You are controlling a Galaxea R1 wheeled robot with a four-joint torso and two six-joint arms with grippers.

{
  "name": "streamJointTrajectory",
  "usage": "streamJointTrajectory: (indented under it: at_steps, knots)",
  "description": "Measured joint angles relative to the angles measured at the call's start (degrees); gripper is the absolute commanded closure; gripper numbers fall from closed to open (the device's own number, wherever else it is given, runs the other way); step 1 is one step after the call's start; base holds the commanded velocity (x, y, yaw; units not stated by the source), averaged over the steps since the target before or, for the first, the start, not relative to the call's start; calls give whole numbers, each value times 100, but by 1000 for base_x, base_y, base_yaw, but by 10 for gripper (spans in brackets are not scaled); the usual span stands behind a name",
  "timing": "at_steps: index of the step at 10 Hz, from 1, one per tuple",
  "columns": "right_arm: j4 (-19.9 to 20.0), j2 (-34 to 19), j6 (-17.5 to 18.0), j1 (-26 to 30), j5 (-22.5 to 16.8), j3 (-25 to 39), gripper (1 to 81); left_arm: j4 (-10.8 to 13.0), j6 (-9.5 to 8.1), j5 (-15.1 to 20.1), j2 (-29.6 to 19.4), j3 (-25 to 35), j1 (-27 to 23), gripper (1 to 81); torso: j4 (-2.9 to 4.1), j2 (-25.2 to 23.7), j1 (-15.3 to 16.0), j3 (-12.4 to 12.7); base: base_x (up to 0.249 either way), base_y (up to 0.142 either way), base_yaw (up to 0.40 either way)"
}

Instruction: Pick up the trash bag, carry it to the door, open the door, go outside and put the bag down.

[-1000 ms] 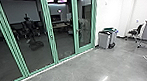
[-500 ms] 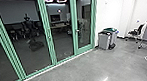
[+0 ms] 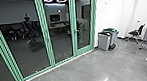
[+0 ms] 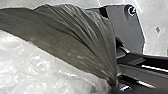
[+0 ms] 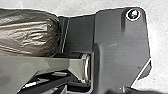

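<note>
- Left gripper holds the trash bag by gathered folds; right gripper's state, I cannot tell.
- Likely light, soft, slippery: best grasped deep in those folds.

Landmark: glass door | glass wall ran left from it | trash bins stood just right of it | wall extended right from it | chair stood well right of it, beyond the bins | floor lay before it
</note>
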Motion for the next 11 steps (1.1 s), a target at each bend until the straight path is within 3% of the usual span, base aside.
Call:
streamJointTrajectory:
  at_steps: [5, 11]
  knots:
    - [0, 0, 0, 0, 0, 0, 10, 0, 0, -5, 1, 2, -2, 811, 0, 0, 0, 0, 128, -65, 0]
    - [0, 16, 0, -15, 1, -20, 10, 0, 0, -13, 4, 0, -7, 811, 0, 0, 2, -2, 125, 0, 0]
